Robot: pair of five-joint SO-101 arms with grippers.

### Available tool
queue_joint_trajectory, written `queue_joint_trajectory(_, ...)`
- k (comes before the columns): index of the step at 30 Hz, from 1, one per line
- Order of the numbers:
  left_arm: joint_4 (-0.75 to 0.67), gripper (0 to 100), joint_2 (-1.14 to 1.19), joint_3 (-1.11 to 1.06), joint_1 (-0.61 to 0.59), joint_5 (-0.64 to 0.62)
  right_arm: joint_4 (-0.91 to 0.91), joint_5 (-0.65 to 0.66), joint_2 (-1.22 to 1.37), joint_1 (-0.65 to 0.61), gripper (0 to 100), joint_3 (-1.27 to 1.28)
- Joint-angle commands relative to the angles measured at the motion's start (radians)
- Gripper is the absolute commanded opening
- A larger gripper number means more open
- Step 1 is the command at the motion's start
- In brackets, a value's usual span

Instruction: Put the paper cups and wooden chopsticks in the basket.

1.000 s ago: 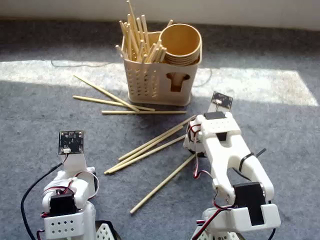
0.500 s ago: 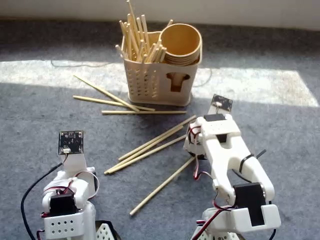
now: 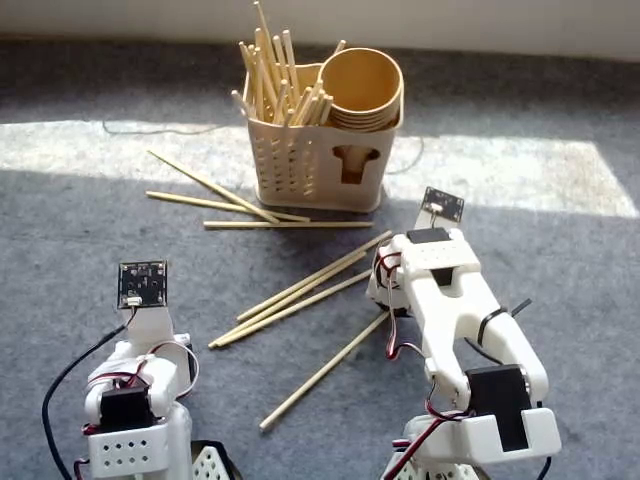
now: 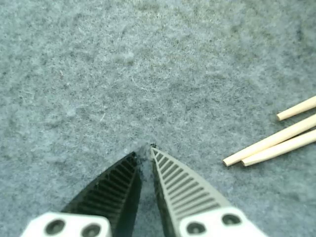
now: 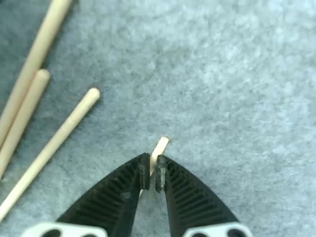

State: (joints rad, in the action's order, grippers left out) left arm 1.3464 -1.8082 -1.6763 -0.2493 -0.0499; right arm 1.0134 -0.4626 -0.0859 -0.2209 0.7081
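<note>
A cream slotted basket (image 3: 300, 165) stands at the back of the grey carpet. It holds a stack of paper cups (image 3: 362, 85) and a bundle of upright wooden chopsticks (image 3: 272, 75). Several loose chopsticks (image 3: 300, 290) lie on the carpet in front of it. My right gripper (image 5: 152, 174) is shut on the end of one chopstick (image 5: 160, 148), the one lying slantwise (image 3: 320, 372) beside the right arm (image 3: 450, 300). My left gripper (image 4: 146, 152) is shut with nothing in it, low over bare carpet, and three chopstick ends (image 4: 276, 143) lie off to one side of it.
Three more chopsticks (image 3: 215, 205) lie left of and in front of the basket. A thin cable (image 3: 130, 128) runs across the sunlit strip of carpet at the back. The left arm (image 3: 135, 390) sits at the near left edge.
The right gripper has closed very slightly. The left arm, the basket and the loose chopsticks have stayed put.
</note>
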Motion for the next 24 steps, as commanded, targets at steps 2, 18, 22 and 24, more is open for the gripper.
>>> queue_joint_trajectory(2, 0.003, 1, -0.008, -0.019, -0.005, 0.005, -0.019, -0.011, -0.005, -0.007, 5.1, 0.002)
queue_joint_trajectory(18, 0.003, 1, -0.008, -0.019, -0.005, 0.005, -0.021, -0.008, 0.033, -0.007, 8.4, 0.035)
queue_joint_trajectory(22, 0.003, 1, -0.008, -0.019, -0.005, 0.005, -0.012, -0.005, 0.09, -0.004, 4.4, 0.033)
queue_joint_trajectory(24, 0.003, 1, -0.008, -0.019, -0.005, 0.005, -0.008, -0.003, 0.073, -0.004, 0.1, 0.033)
